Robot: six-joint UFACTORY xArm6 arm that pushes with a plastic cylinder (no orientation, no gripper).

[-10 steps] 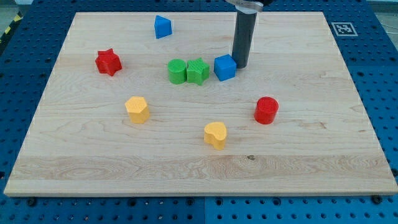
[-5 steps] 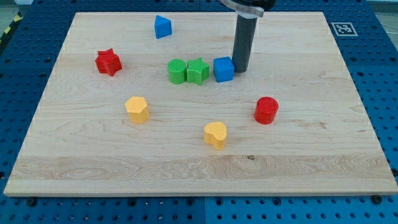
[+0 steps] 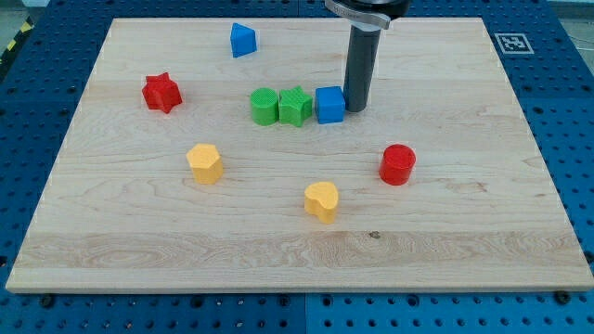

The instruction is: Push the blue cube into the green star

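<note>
The blue cube [image 3: 329, 105] sits near the board's upper middle, its left side just short of the green star [image 3: 295, 106]. A green cylinder-like block [image 3: 264, 106] stands against the star's left side, so the three form a row. My tip [image 3: 355, 109] is right against the blue cube's right side, the dark rod rising from it toward the view's top.
A blue wedge-like block [image 3: 242, 40] is at the top. A red star [image 3: 161, 92] is at the left. Two yellow blocks [image 3: 204, 162] [image 3: 322, 200] and a red cylinder [image 3: 397, 164] lie lower down. A marker tag [image 3: 513, 43] is at the board's top right corner.
My tip has moved left, pushing the blue cube left until it nearly meets the green star. The other blocks have not moved.
</note>
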